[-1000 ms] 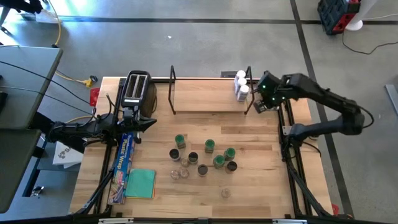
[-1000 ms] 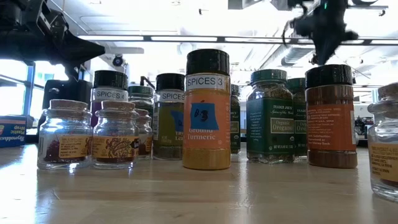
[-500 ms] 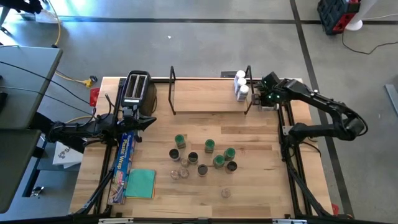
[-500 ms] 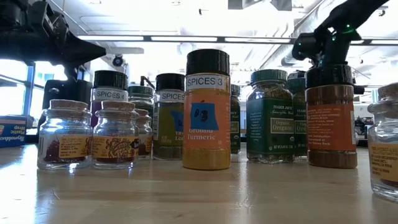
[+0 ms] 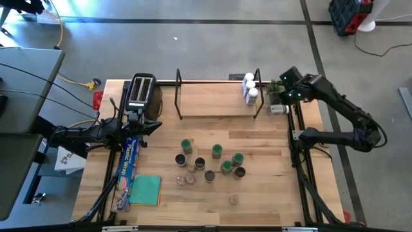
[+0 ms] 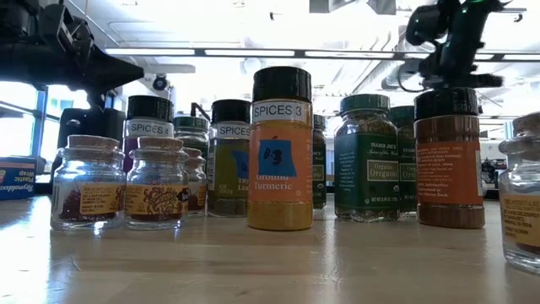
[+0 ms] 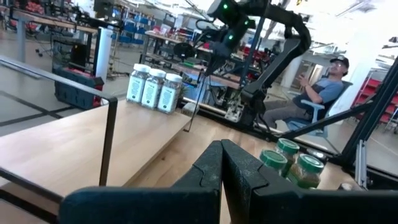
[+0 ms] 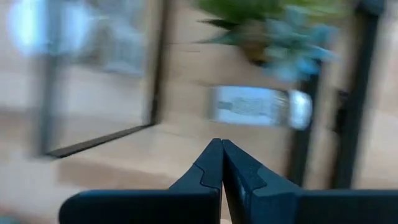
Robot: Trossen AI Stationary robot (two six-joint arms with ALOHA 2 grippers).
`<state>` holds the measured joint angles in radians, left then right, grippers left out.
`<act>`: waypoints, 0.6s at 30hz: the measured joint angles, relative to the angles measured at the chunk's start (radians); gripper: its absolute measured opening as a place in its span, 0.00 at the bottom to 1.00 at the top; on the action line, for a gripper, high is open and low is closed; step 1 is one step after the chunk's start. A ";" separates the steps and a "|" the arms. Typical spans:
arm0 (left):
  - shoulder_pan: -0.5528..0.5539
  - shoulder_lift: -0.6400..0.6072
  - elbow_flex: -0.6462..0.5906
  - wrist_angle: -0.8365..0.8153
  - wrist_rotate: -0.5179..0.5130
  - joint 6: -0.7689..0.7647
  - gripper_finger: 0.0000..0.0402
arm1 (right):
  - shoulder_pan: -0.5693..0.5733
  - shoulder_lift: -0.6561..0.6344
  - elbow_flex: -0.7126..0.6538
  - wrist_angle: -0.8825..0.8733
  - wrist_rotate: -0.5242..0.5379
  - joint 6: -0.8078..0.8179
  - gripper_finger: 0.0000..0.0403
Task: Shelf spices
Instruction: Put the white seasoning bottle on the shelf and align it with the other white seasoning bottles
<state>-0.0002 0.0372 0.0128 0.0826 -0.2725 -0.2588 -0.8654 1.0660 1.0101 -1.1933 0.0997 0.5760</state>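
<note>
Right wrist view is all smear: the toppled white-lidded jar (image 8: pixel 258 107) has an unreadable label, and the plant (image 8: pixel 280 34) above it is cut off. Low view crops a glass jar (image 6: pixel 523 194) at the edge, and the shelf's three white-lidded jars (image 5: pixel 249 89) are too small to read from above.

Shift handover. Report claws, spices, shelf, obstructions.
Both claws shut, empty: left claw by toaster, right claw past shelf end. Three jars shelved. One jar toppled beside plant.

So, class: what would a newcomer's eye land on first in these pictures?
Probably the cluster of spice jars standing mid-table in front of the shelf, which holds only three white-lidded jars at its right end. Next, one jar lying on its side beside the shelf, under the right gripper.
</note>
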 joint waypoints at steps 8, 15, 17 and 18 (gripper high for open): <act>0.000 -0.001 0.000 -0.023 0.001 0.000 0.00 | -0.025 -0.030 -0.268 0.255 0.030 0.236 0.00; 0.000 0.000 0.000 -0.035 0.000 0.000 0.00 | -0.064 -0.001 -0.354 0.389 0.064 0.279 0.00; 0.000 0.000 0.000 -0.033 0.000 0.000 0.00 | -0.087 0.006 -0.370 0.433 0.064 0.259 0.00; 0.000 0.000 0.000 -0.033 0.000 0.000 0.00 | -0.098 0.011 -0.380 0.447 0.061 0.256 0.00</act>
<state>-0.0006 0.0372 0.0128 0.0494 -0.2722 -0.2591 -0.9636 1.0770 0.6300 -0.7458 0.1610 0.8321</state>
